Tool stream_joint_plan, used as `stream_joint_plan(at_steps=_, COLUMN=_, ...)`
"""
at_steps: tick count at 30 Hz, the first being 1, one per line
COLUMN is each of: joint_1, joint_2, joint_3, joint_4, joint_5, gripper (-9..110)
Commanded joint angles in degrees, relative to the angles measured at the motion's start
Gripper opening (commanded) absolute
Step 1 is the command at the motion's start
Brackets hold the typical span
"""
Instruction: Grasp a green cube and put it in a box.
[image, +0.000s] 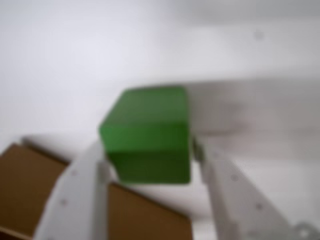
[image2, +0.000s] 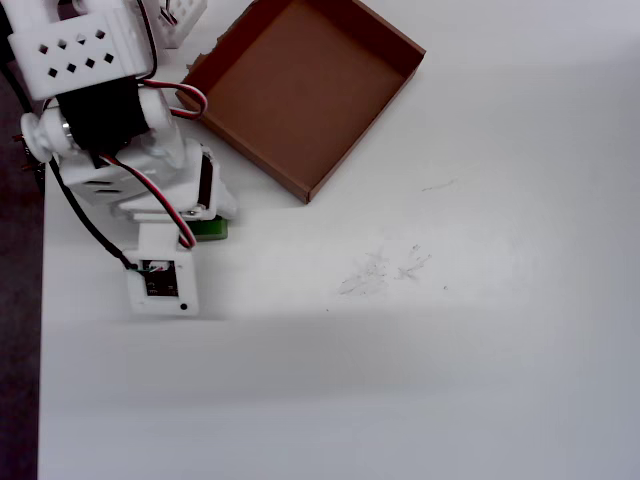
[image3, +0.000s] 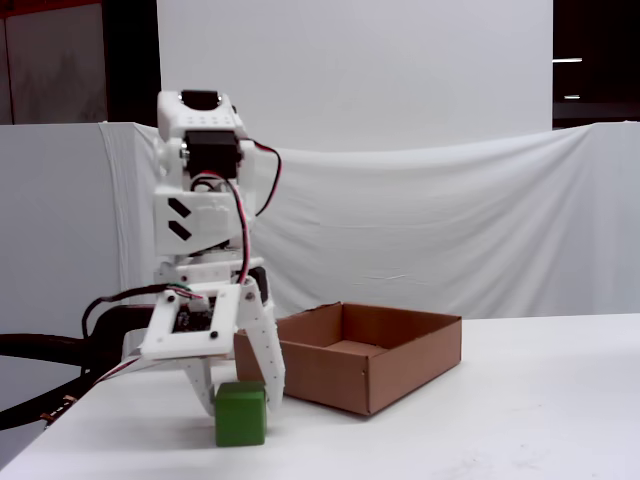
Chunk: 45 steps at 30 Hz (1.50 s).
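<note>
Gripper (image: 150, 167) fingers, white and perforated, are seen entering the wrist view from the lower edge; one is pressed to each side of the green cube (image: 147, 135), so the jaws are closed on it only as far as the cube's width. This view is blurred throughout, and the fingertips' exact contact lines are hard to make out.

In the fixed view the green cube (image3: 240, 413) is shown between the gripper (image3: 238, 395) fingers, its base at or just above the white table (image3: 520, 410); whether it is touching cannot be told. Its faces are square and bright green, with slightly rounded edges.

In the overhead view the cube (image2: 210, 229) is almost wholly hidden beneath the arm; only a green sliver is visible, and the gripper itself is covered by the wrist.

Farther off, the box (image2: 300, 85), a shallow brown cardboard tray, is seen at about one o'clock from the cube, apart from it. In the wrist view the box (image: 30, 185) is cut off at the lower left corner.
</note>
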Motion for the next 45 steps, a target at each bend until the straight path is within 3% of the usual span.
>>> stream_joint_plan(at_steps=1, joint_1=-0.35, joint_2=1.05, joint_3=-0.18, joint_4=-0.62, joint_5=-0.88, gripper=19)
stream_joint_plan(at_steps=14, joint_1=0.62, joint_2=4.48, joint_3=-0.09, joint_4=-0.62, joint_5=-0.53, gripper=14)
stream_joint_plan(at_steps=24, joint_1=-0.88, joint_2=13.27, joint_3=-8.17, joint_4=10.37, joint_5=-0.35, gripper=13)
stream_joint_plan(at_steps=31, joint_1=-12.22, joint_2=20.65, joint_3=-10.37, joint_4=15.03, joint_5=-0.09, gripper=13)
stream_joint_plan(at_steps=45, joint_1=-36.47, joint_2=23.73, joint_3=-0.79, joint_4=11.69, joint_5=7.56, gripper=13)
